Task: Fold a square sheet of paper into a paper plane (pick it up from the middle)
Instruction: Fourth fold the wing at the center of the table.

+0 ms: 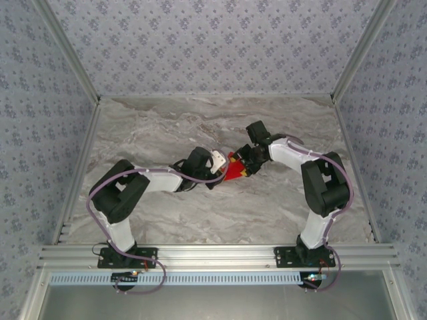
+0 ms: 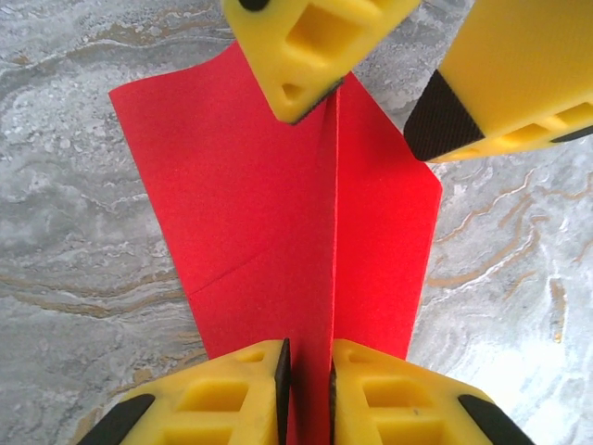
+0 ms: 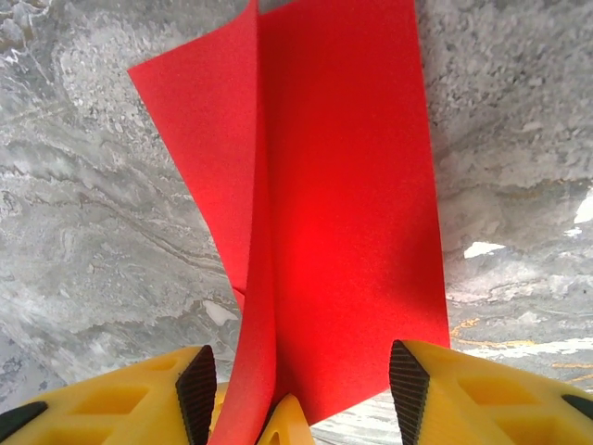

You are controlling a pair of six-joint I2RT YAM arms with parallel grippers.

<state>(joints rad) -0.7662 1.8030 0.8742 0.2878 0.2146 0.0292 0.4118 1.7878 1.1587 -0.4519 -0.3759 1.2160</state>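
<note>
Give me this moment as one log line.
left gripper: closing on centre fold of red paper | right gripper: open, astride fold | stage: partly folded

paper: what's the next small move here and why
Probably back the right gripper off the paper: its jaws stand open around the centre fold, while the left gripper is closing on that fold and should soon be able to hold it alone.
</note>
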